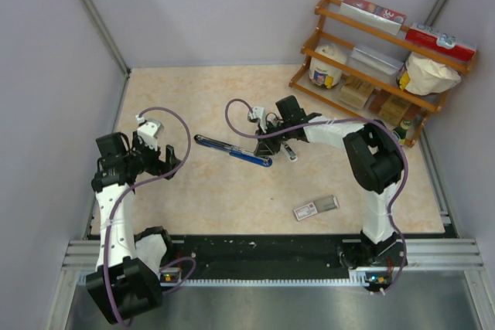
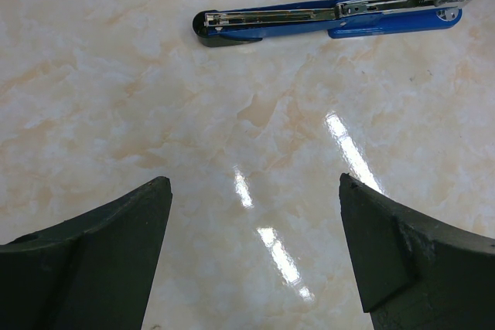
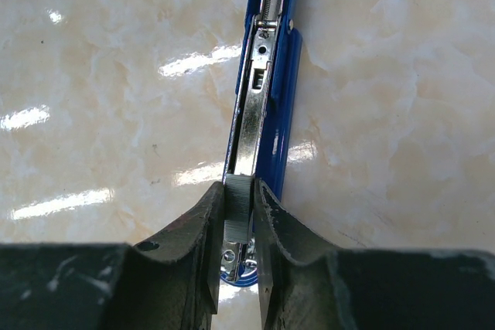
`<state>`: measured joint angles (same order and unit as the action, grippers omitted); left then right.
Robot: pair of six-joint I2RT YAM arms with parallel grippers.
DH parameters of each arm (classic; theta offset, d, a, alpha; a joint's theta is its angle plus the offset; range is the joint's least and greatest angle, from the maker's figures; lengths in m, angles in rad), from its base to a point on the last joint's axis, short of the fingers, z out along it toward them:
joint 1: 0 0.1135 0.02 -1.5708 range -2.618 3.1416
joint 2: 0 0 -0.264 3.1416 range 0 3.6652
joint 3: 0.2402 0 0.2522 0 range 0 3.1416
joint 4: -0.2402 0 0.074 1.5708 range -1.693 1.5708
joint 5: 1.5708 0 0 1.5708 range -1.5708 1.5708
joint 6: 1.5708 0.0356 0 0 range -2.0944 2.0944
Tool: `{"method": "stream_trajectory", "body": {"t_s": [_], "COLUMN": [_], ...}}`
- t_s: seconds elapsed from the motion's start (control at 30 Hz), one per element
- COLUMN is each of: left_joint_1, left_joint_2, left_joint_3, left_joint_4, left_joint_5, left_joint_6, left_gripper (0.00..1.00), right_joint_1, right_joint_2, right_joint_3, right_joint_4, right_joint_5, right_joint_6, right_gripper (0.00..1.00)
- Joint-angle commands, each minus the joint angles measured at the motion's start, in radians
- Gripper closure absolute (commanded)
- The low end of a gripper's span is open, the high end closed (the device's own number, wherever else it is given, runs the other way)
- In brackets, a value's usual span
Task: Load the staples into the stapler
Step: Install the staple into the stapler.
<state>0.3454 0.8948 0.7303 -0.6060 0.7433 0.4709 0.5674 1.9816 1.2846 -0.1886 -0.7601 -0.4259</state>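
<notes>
Here's the stapler (image 1: 232, 149), mid-table, swung wide open and lying in one long line, blue body, dark tip at its left end, silvery channel face up. From the right wrist that channel (image 3: 259, 98) runs straight away from the camera, bright metal with a spring at the far end, framed by blue sides. The right gripper (image 3: 239, 193) sits right over its near end, fingers pinched tight on the staples (image 3: 237, 218), a short ribbed silver strip lying flat between the pads. The strip lines up with the channel, but whether it already sits in it I can't tell. Over on the other side, the left gripper (image 2: 255, 182) hangs above bare table (image 1: 201, 98) with its fingers spread wide, holding nothing, the stapler well ahead of it. Now the containers: the box (image 1: 315, 207) lies near the front edge, right of centre, its grey tray slid partway out of the red-and-white sleeve; what is in the tray is too small to make out. At the back right, the wooden shelf (image 1: 300, 75) holds a white tub, a clear tub, a white bag and red packets.
</notes>
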Motion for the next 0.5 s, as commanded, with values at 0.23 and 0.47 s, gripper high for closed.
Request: {"method": "stream_trajectory", "body": {"t_s": [0.23,0.47], "left_joint_1": [0.007,0.009], "left_joint_2": [-0.008,-0.008], "left_joint_3": [-0.002,-0.002], "left_joint_4": [0.017,0.018], "left_joint_5": [0.011,0.011], "left_joint_6": [0.009,0.009], "left_gripper": [0.07,0.07], "right_joint_1": [0.002,0.002], "right_joint_2": [-0.003,-0.006], "right_joint_3": [0.035,0.035], "right_joint_4": [-0.002,0.0], "right_joint_5": [-0.01,-0.008], "right_joint_6": [-0.014,-0.017], "right_gripper": [0.77,0.78]}}
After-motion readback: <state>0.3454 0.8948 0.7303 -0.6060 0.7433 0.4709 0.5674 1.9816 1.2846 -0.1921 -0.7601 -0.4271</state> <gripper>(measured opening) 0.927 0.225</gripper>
